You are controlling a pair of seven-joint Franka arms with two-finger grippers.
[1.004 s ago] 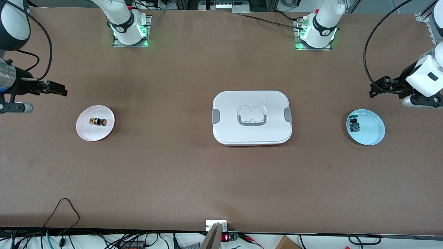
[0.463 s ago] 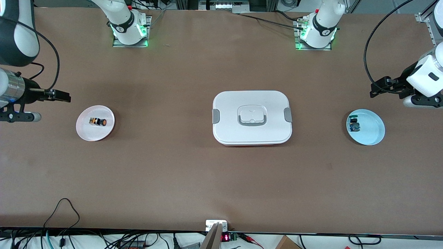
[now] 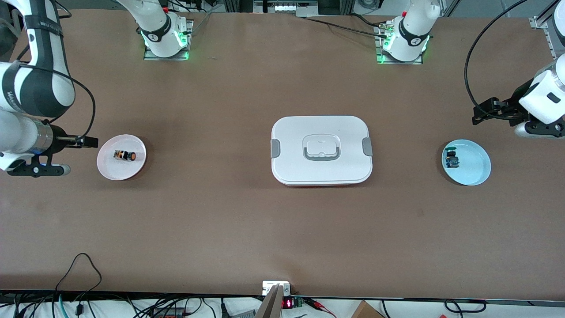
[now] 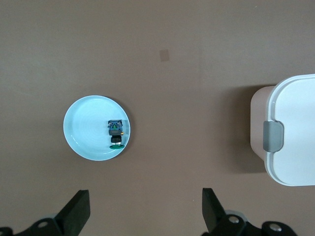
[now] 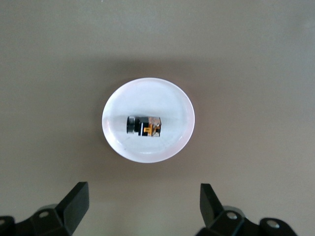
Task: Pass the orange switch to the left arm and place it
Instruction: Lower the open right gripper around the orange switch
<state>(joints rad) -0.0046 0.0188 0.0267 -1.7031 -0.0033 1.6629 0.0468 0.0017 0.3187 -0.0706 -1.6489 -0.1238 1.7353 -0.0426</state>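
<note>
The orange switch lies on its side on a small pink-white plate toward the right arm's end of the table. My right gripper hangs open and empty in the air beside that plate, at its edge toward the table end. The white lidded box stands in the middle of the table. My left gripper is open and empty, up in the air over the table near the light blue plate.
A small switch with a green cap and blue body lies on the light blue plate toward the left arm's end. Both my arms reach in from the two short ends of the table. Cables hang past the nearest edge.
The right arm has swung in from the table end, carrying its open gripper closer to the pink-white plate. The left arm has hardly moved.
</note>
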